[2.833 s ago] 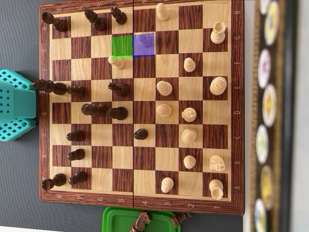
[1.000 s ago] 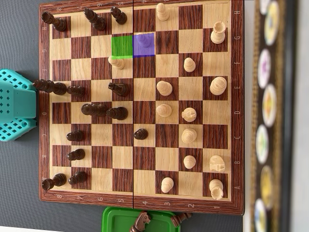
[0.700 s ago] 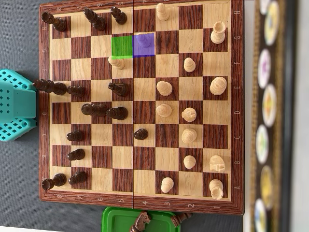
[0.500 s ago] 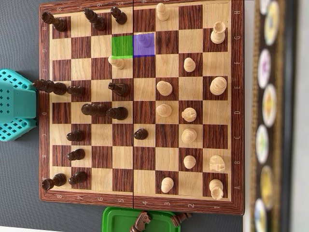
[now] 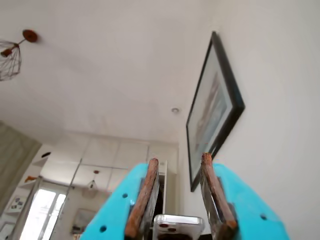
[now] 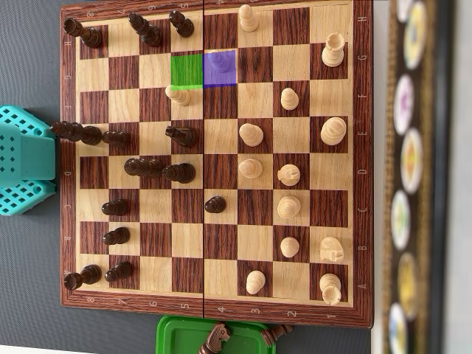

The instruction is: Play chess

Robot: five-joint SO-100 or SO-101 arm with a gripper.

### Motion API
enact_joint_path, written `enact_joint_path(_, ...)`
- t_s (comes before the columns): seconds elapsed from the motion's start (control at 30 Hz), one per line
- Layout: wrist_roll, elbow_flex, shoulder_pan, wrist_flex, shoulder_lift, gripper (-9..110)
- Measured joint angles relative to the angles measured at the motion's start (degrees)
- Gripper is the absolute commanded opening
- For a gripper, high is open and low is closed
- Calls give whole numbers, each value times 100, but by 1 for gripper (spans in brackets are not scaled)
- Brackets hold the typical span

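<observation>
The wooden chessboard (image 6: pixel 361 147) fills the overhead view, with dark pieces (image 6: pixel 158 169) mostly on its left half and light pieces (image 6: pixel 251 134) mostly on its right. One square is tinted green (image 6: pixel 186 71) and is bare. The square to its right is tinted purple (image 6: pixel 220 68) and holds a pawn. A light piece (image 6: pixel 178 94) stands just below the green square. The arm's teal body (image 6: pixel 26 158) sits off the board's left edge. In the wrist view my gripper (image 5: pixel 180 159) points up at the ceiling, open, with nothing between its fingers.
A green tray (image 6: pixel 177 333) below the board holds two captured dark pieces (image 6: pixel 215 338). A dark strip with round discs (image 6: pixel 405 162) runs along the right side. The wrist view shows a framed picture (image 5: pixel 212 105) on a wall and a ceiling lamp (image 5: pixel 12 55).
</observation>
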Motion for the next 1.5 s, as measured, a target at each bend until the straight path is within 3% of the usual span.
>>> enact_joint_path(0.6, 0, -2338, -492, 8385, -35, 13)
enact_joint_path(0.83, 0, -3164, -492, 11039, -404, 13)
enact_joint_path(1.13, 0, -4869, -703, 12920, -3023, 13)
enact_joint_path(1.5, 0, -5924, -1354, 13157, -6759, 14)
